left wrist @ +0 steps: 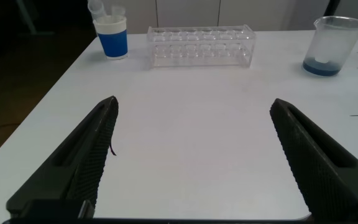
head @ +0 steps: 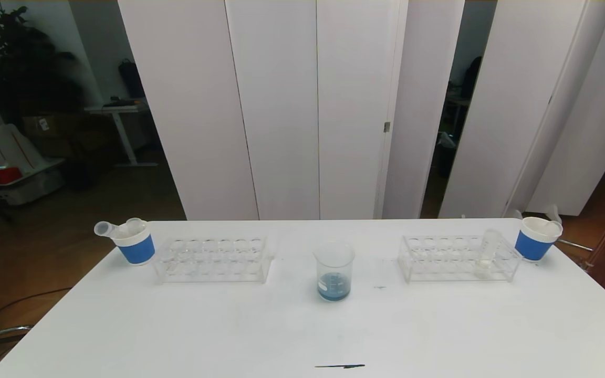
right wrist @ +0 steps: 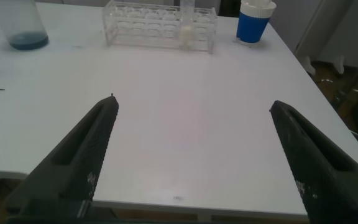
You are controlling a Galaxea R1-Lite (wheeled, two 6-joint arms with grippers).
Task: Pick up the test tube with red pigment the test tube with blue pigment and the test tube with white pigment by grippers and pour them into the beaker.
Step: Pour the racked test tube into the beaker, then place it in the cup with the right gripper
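The beaker [head: 334, 272] stands at the table's middle with dark blue liquid at its bottom; it also shows in the left wrist view [left wrist: 332, 45] and the right wrist view [right wrist: 22, 26]. The test tube with white pigment [head: 489, 251] stands upright in the right clear rack [head: 457, 258], also seen in the right wrist view [right wrist: 187, 26]. No tube with blue or red pigment is in view. My left gripper [left wrist: 194, 101] is open and empty over the near left table. My right gripper [right wrist: 193, 102] is open and empty near the table's front right edge. Neither shows in the head view.
An empty clear rack [head: 213, 260] stands left of the beaker. A white-and-blue paper cup [head: 133, 242] with empty tubes sits at the far left, another cup [head: 536, 239] at the far right. A thin black mark [head: 340, 366] lies near the front edge.
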